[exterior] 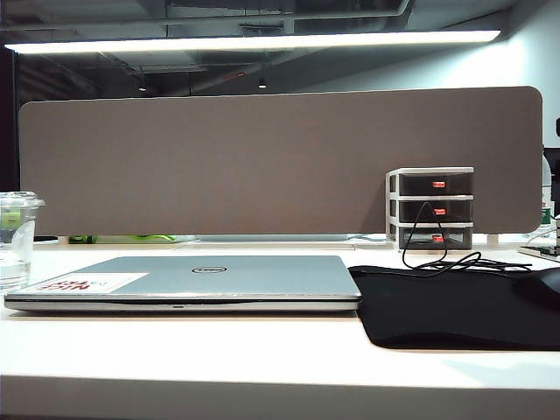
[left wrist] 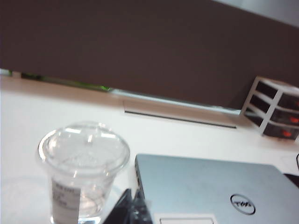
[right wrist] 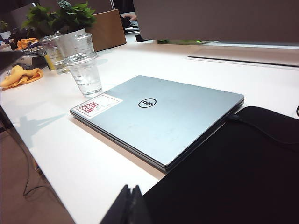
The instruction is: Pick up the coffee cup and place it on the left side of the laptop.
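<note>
The coffee cup (exterior: 17, 236), clear plastic with a domed lid, stands upright on the white desk just left of the laptop (exterior: 201, 276), which lies closed with its silver lid up. In the left wrist view my left gripper (left wrist: 133, 190) is shut and empty, its tips together just beside the cup (left wrist: 83, 168) and at the corner of the laptop (left wrist: 210, 191). My right gripper (right wrist: 131, 185) is also shut on nothing, above the desk's front edge by the black mouse pad (right wrist: 233, 177). From there the cup (right wrist: 86, 74) and laptop (right wrist: 163, 116) lie farther off. Neither arm shows in the exterior view.
A black mouse pad (exterior: 455, 306) lies right of the laptop, with a small drawer unit (exterior: 431, 208) and a cable behind it. A brown partition (exterior: 280, 157) closes the back. Beyond the cup are a potted plant (right wrist: 60, 18), other clear cups (right wrist: 53, 51) and an orange cloth (right wrist: 18, 77).
</note>
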{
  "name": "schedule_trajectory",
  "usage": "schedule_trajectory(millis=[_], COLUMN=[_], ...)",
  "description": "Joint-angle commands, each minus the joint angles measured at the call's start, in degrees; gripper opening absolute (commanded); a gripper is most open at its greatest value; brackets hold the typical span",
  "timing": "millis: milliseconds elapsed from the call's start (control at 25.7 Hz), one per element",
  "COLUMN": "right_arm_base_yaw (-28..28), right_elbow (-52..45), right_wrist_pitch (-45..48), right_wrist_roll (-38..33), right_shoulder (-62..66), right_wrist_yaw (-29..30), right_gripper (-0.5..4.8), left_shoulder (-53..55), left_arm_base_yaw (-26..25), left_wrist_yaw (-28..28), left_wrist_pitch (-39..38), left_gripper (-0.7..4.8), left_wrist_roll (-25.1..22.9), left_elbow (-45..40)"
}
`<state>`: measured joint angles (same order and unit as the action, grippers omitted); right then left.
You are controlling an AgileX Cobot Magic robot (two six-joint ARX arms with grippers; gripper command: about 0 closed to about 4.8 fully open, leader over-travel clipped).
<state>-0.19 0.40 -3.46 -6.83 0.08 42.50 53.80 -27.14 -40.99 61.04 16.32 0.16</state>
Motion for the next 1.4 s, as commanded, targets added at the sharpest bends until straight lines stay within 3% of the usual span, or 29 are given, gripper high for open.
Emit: schedule_trajectory(millis=[39,429,935,1208,1403], right_arm_base_yaw=[0.0,0.0,0.0,0.0,0.0], right_elbow=[-0.3,-0.3,-0.3,-0.3,-0.3], right_wrist_pitch=[1.2,1.2,1.2,1.1,1.2], right_wrist_roll=[0.9,1.4,2.3,2.3,2.3], right_shoulder=[-0.1,-0.1,-0.1,-0.1,-0.1], right_wrist_yaw=[0.0,-0.4,-2.1,-2.1,-3.9], right_gripper=[-0.01,-0.01,-0.01,-0.01,-0.01], left_shoulder=[-3.1,-17.2,-41.9,-54.1,-53.7], left_arm_base_yaw=[-0.1,0.0,1.0,4.5,5.0], left_wrist_yaw=[-0.6,-2.8,-2.4,2.0,3.4], left_wrist_pitch=[1.0,-8.2,-32.4,-41.0,-43.1], left_gripper=[-0.06,-0.06,-0.06,-0.06,-0.05], left_wrist_roll=[2.0,2.6,0.5,0.1,-0.3], left_elbow=[0.2,0.2,0.3,0.3,0.4])
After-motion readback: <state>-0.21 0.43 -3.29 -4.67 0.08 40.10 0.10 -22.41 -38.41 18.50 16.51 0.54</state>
